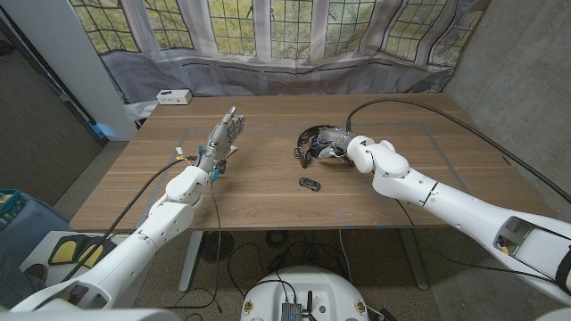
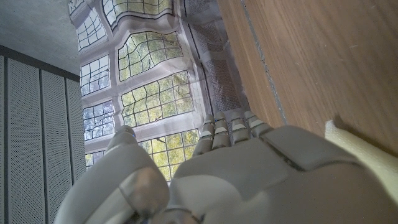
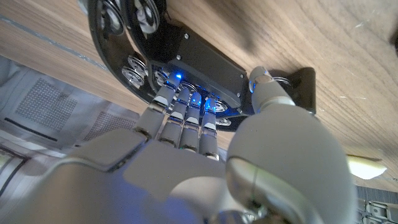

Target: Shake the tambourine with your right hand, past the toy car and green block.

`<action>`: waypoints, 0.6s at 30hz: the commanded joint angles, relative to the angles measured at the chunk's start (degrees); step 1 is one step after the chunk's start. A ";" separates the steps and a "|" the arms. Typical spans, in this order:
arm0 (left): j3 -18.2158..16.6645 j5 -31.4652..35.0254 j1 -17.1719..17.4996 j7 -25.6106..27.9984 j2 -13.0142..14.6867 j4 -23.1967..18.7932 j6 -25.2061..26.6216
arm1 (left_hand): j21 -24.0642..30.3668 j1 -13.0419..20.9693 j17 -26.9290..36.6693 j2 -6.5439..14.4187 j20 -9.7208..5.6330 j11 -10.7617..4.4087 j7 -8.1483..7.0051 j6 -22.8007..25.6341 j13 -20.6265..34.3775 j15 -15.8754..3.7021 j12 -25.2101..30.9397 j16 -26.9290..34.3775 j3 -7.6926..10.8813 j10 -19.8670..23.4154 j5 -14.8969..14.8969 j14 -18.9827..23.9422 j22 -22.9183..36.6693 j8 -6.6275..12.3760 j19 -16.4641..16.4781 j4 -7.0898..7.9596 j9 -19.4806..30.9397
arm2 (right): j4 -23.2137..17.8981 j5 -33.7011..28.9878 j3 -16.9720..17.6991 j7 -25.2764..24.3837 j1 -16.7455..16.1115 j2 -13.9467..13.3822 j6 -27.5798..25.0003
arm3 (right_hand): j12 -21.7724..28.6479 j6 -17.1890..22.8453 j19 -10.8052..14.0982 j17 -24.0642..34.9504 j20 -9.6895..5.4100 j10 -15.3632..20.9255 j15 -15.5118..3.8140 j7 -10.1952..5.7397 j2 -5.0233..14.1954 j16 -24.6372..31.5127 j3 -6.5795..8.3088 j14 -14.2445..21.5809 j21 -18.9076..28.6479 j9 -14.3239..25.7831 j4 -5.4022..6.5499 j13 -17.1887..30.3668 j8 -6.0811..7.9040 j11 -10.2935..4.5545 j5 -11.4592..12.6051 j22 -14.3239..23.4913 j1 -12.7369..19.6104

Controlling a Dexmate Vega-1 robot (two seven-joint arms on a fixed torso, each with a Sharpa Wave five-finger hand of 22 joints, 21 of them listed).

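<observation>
A: Nearest item first. What lies closest to the front edge of the brown wood-grain table (image 1: 268, 201)?

B: A small dark toy car (image 1: 310, 184), alone on the boards. Using it as the landmark. No hand touches it.

A: Left hand?

B: The grey-and-white left hand (image 1: 223, 135) stands well to the left of the car and slightly farther back, raised off the tabletop, fingers straight and together, pointing up and away. It holds nothing; fingers together, empty. The left wrist view shows the back of the same hand (image 2: 236, 168) with table planks on one side and leaded window panes past the fingertips.

A: Right hand?

B: The white right hand (image 1: 337, 143) sits just beyond the car and a little to its right, at the black crescent-shaped tambourine with silver jingles (image 1: 310, 143). The right wrist view is clearer: fingers (image 3: 186, 112) curl onto the inner edge of the tambourine frame (image 3: 186, 50), thumb on the handle's outer side. So the hand is about to grip the tambourine.

A: Is the tambourine lifted?

B: Cannot tell; it looks low over or on the table, just behind the car. A blue light glows at the fingertips in the wrist view.

A: Farther back?

B: A small white box (image 1: 173, 96) at the far left table corner, well beyond and left of the car. Behind the table, a grey curtain hem (image 1: 294, 71) below leaded windows.
</observation>
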 commanded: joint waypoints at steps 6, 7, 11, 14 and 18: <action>-0.28 -0.06 1.00 0.85 0.18 -1.12 0.12 | 0.33 0.30 0.09 0.65 0.68 -0.07 0.18 0.46 0.06 0.13 -0.01 -0.03 0.32 0.29 -0.02 0.26 0.35 -0.25 -0.10 -0.34 0.28 | 2.97 0.57 -1.28 -1.70 0.74 0.34 0.53 | -0.24 0.40 0.94 0.08 0.23 0.43 -0.05 -0.10 0.46 -0.24 0.80 -0.10 0.12 0.09 -0.23 0.11 0.04 -0.27 0.16 0.00 0.92; -0.27 -0.07 1.01 0.85 0.19 -1.15 0.14 | 0.33 0.30 0.09 0.65 0.69 -0.12 0.21 0.47 0.06 0.12 -0.04 -0.03 0.32 0.25 -0.02 0.26 0.35 -0.25 -0.10 -0.34 0.28 | 3.15 0.60 -1.32 -1.88 0.76 0.30 0.71 | -0.19 0.59 1.22 0.10 0.20 0.63 -0.19 -0.29 0.57 -0.16 0.86 0.11 0.19 0.09 -0.26 0.11 0.08 -0.26 0.17 -0.01 1.11; -0.27 -0.03 1.09 1.02 0.26 -1.39 0.34 | 0.33 0.31 0.09 0.66 0.70 -0.07 0.16 0.49 0.06 0.14 -0.02 -0.05 0.32 0.32 -0.03 0.24 0.35 -0.26 -0.09 -0.36 0.28 | 3.54 0.78 -1.46 -2.05 0.84 0.21 0.98 | -0.13 0.89 1.58 0.11 -0.06 0.94 -0.46 -0.39 0.80 -0.04 1.02 0.51 0.23 0.09 -0.39 0.11 0.12 -0.46 0.21 -0.01 1.62; -0.26 0.00 1.11 1.15 0.31 -1.50 0.52 | 0.33 0.30 0.09 0.67 0.74 -0.15 0.18 0.50 0.06 0.13 -0.03 -0.06 0.32 0.33 -0.03 0.24 0.35 -0.26 -0.09 -0.38 0.28 | 3.89 1.19 -1.48 -1.95 0.93 0.23 1.28 | 0.00 1.38 2.44 0.12 -0.19 1.55 -0.74 -0.57 1.12 0.11 1.29 1.10 0.39 0.08 -0.66 0.11 0.17 -0.69 0.27 -0.01 2.62; -0.21 -0.12 0.98 1.11 0.23 -1.40 0.74 | 0.34 0.30 0.09 0.68 0.76 -0.14 0.17 0.55 0.06 0.14 -0.05 -0.06 0.32 0.32 -0.04 0.25 0.35 -0.26 -0.07 -0.40 0.28 | 4.66 1.56 -1.63 -1.98 1.11 0.42 1.48 | 0.21 2.52 3.58 0.15 -0.45 2.42 -1.06 -0.87 1.32 0.36 1.40 1.90 0.63 0.08 -0.77 0.11 0.46 -0.89 0.29 0.01 3.51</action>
